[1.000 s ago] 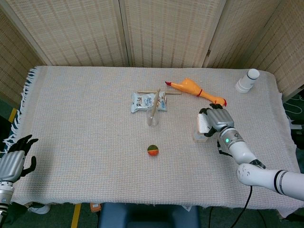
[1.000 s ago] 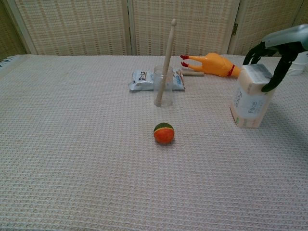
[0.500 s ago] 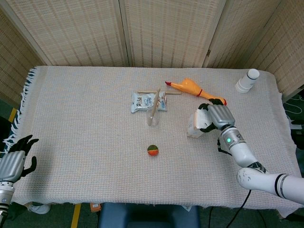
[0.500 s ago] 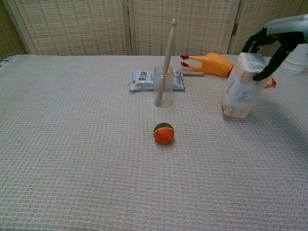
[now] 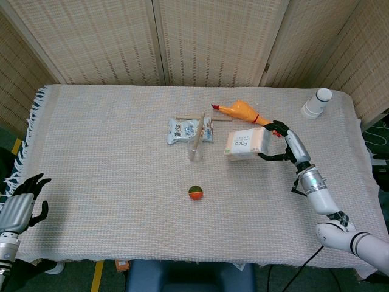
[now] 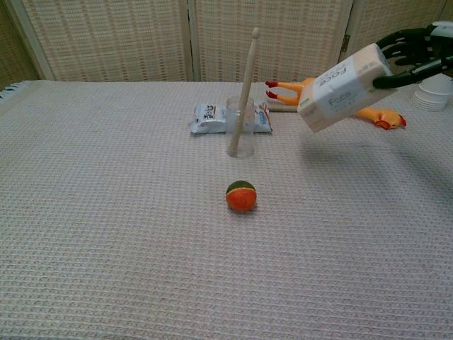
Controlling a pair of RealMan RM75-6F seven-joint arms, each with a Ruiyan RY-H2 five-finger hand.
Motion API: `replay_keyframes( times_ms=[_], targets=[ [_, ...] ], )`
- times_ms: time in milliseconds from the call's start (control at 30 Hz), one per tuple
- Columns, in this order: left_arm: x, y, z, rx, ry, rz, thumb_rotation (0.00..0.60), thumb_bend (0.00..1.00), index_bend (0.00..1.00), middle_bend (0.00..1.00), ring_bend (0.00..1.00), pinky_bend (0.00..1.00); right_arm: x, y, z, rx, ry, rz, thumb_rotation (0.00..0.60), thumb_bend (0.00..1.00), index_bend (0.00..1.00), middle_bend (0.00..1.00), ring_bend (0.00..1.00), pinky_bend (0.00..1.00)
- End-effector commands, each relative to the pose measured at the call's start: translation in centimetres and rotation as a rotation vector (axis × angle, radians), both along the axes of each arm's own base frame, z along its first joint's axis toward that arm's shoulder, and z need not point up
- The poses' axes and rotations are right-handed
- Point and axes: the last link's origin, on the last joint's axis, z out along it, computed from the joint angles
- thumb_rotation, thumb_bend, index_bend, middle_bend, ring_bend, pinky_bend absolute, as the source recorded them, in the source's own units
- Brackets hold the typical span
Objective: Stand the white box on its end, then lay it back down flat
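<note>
Clear cup (image 6: pixel 240 127) upright on bench (image 5: pixel 109 158), wooden stick (image 6: pixel 245 85) standing in it, leaning. Right hand (image 5: pixel 285 143) grips white box (image 5: pixel 246 143) by its right end, lifted clear of the bench near the rubber chicken (image 5: pixel 243 112); long axis tilted, free end lower-left. Left hand (image 5: pixel 21 204) empty, fingers spread, over the bench's left edge.

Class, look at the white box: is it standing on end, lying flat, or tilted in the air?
Tilted in the air. In the chest view the white box slants, clear of the cloth, gripped at its raised end by the right hand.
</note>
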Motion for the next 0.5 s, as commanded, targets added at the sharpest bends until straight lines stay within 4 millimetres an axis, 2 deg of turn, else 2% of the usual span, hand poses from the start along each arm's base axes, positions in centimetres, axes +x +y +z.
replay_keyframes(
  times_ms=[33,100,233,500],
  targets=[
    [0.0,0.0,0.0,0.0,0.0,0.0,0.6,0.62,0.15,0.0,0.0,0.11,-1.9,1.0,-3.6,0.035,-0.041,0.039,0.6,0.26,0.39,0.39,0.17,0.0],
    [-0.1,0.0,0.0,0.001,-0.001,0.001,0.6,0.62,0.15,0.0,0.0,0.11,-2.0,0.9,-5.0,0.054,-0.036,0.043,0.6,0.26,0.39,0.39,0.17,0.0],
    [-0.2,0.0,0.0,-0.002,-0.003,0.004,0.6,0.62,0.15,0.0,0.0,0.11,-2.1,0.5,-6.3,0.048,-0.036,0.06,0.6,0.27,0.4,0.39,0.17,0.0],
    [-0.4,0.1,0.2,0.0,-0.007,0.011,0.6,0.62,0.15,0.0,0.0,0.11,-2.1,-0.2,-7.3,0.036,-0.014,0.074,0.6,0.27,0.4,0.39,0.17,0.0]
  ],
)
